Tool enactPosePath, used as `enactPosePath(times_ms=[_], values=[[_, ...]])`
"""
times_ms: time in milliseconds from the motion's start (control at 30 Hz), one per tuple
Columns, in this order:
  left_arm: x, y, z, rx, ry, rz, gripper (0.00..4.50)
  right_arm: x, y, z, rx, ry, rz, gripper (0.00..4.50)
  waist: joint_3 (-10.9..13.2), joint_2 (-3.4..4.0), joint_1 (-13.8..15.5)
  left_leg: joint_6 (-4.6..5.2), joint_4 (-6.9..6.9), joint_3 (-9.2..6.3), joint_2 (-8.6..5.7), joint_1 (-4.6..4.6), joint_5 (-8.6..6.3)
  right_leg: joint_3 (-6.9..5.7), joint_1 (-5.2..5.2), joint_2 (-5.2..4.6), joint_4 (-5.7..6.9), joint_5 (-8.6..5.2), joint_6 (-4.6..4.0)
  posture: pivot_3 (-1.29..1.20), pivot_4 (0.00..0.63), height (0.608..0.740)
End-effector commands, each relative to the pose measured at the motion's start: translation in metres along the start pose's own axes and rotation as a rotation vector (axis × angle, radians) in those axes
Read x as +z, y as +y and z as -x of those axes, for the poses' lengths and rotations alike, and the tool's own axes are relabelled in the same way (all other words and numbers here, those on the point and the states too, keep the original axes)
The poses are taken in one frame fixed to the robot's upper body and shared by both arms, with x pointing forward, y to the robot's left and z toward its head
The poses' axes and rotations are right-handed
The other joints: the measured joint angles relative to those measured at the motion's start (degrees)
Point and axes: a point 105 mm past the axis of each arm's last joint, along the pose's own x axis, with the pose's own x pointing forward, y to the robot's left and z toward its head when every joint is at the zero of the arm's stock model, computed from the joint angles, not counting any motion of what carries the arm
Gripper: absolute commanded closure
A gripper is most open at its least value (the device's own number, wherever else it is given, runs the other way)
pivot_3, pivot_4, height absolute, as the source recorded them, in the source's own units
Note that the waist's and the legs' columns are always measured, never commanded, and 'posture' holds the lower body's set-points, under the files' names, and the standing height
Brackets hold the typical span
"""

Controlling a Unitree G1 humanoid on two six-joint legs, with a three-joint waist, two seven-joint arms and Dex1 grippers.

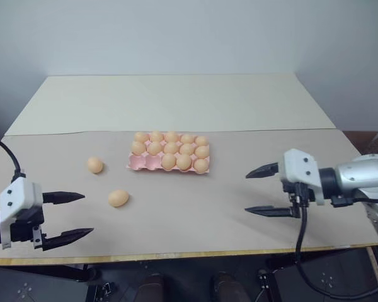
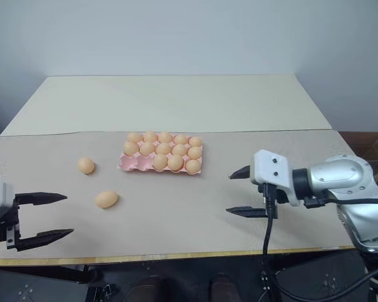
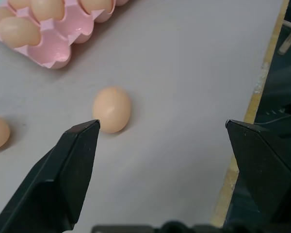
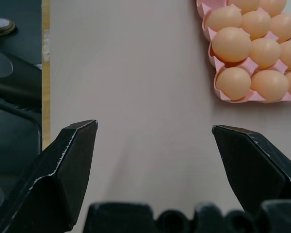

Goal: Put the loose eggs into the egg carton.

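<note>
Egg carton (image 1: 138, 163) sits mid-bench (image 1: 195, 207), thirteen cups filled, two near-left cups bare. Two loose eggs lie on the bench to its left: one (image 1: 95, 165) just beside the carton's left end, the other (image 1: 118, 198) nearer the front edge. Left pincer (image 1: 67, 218) and right pincer (image 1: 257, 190) both gape wide, empty, above the bench.

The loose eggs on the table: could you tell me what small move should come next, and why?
Probably bring the open left pincer forward onto the nearer loose egg. It lies just ahead of that pincer, and two cups at the near left corner of the egg carton stand empty.
</note>
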Motion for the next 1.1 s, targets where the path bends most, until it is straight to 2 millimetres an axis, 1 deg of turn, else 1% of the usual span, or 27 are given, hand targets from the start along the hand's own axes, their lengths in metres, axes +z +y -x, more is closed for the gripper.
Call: enactPosePath(times_ms=[33, 133, 300, 400, 533, 667, 833, 1000, 1033, 1067, 1100], values=[[-0.002, 0.011, 0.001, 0.056, -0.039, -0.004, 0.00, 0.008, -0.001, 0.003, -0.042, -0.013, 0.050, 0.11, 0.00, 0.00, 0.22, 0.00, 0.00, 0.00, -0.01, -0.01, 0.00, 0.00, -0.01, -0.01, -0.01, 0.00, 0.00, 0.00, 0.150, 0.740], [-0.002, 0.022, -0.007, 0.088, -0.076, 0.002, 0.00, 0.010, -0.002, -0.001, -0.068, -0.027, 0.050, 0.11, 0.00, -0.01, 0.47, 0.00, 0.01, 0.00, -0.05, -0.05, 0.00, 0.00, -0.02, -0.04, -0.01, 0.00, 0.01, 0.00, 0.150, 0.740], [-0.002, 0.035, -0.030, 0.077, -0.088, -0.026, 0.00, 0.013, -0.004, -0.009, -0.110, -0.036, 0.062, 0.11, 0.00, -0.02, 0.62, 0.00, 0.06, -0.03, -0.09, -0.15, 0.00, -0.03, -0.05, -0.07, -0.02, 0.01, 0.03, 0.00, 0.150, 0.740], [-0.002, 0.043, -0.048, 0.063, -0.089, -0.052, 0.00, 0.015, -0.003, -0.015, -0.129, -0.039, 0.073, 0.11, 0.00, -0.02, 0.60, 0.00, 0.05, -0.05, -0.09, -0.18, 0.00, -0.05, -0.06, -0.06, -0.01, 0.01, 0.03, 0.00, 0.150, 0.740], [-0.006, 0.050, -0.072, 0.036, -0.066, -0.087, 0.00, 0.019, -0.002, -0.020, -0.147, -0.057, 0.070, 0.11, 0.00, -0.02, 0.53, 0.00, 0.07, -0.05, -0.10, -0.21, 0.00, -0.06, -0.09, -0.05, -0.01, 0.01, 0.03, 0.00, 0.150, 0.740], [-0.009, 0.053, -0.089, 0.015, -0.072, -0.077, 0.00, 0.020, 0.000, -0.022, -0.166, -0.064, 0.059, 0.11, 0.00, -0.03, 0.46, 0.00, 0.09, -0.06, -0.09, -0.26, 0.00, -0.07, -0.13, -0.03, 0.00, 0.01, 0.03, 0.00, 0.150, 0.740], [-0.023, 0.050, -0.098, -0.033, -0.025, -0.076, 0.00, 0.019, 0.002, -0.022, -0.183, -0.055, 0.047, 0.11, 0.00, -0.03, 0.43, 0.00, 0.10, -0.08, -0.09, -0.26, 0.00, -0.07, -0.13, -0.03, 0.03, 0.01, 0.03, 0.00, 0.150, 0.740], [-0.037, 0.057, -0.106, 0.007, 0.038, -0.064, 0.00, 0.018, -0.006, -0.019, -0.235, -0.043, 0.036, 0.11, 0.00, -0.03, 0.48, 0.01, 0.15, -0.10, -0.09, -0.25, 0.01, -0.10, -0.10, -0.04, 0.04, 0.01, 0.04, 0.00, 0.150, 0.740], [-0.039, 0.057, -0.106, 0.009, 0.044, -0.060, 0.38, 0.018, -0.008, -0.019, -0.242, -0.043, 0.034, 0.07, 0.00, -0.03, 0.48, 0.01, 0.15, -0.10, -0.09, -0.26, 0.01, -0.10, -0.10, -0.04, 0.04, 0.01, 0.04, 0.00, 0.150, 0.740], [-0.040, 0.055, -0.106, -0.006, 0.048, -0.057, 0.58, 0.018, -0.008, -0.019, -0.246, -0.042, 0.033, 0.07, 0.00, -0.03, 0.48, 0.01, 0.15, -0.10, -0.10, -0.25, 0.01, -0.10, -0.10, -0.04, 0.04, 0.01, 0.04, 0.00, 0.150, 0.740], [-0.041, 0.053, -0.106, -0.020, 0.052, -0.055, 0.90, 0.018, -0.009, -0.019, -0.248, -0.039, 0.032, 0.07, 0.00, -0.03, 0.48, 0.01, 0.15, -0.10, -0.10, -0.26, 0.01, -0.10, -0.10, -0.04, 0.04, 0.01, 0.04, 0.00, 0.150, 0.740]])
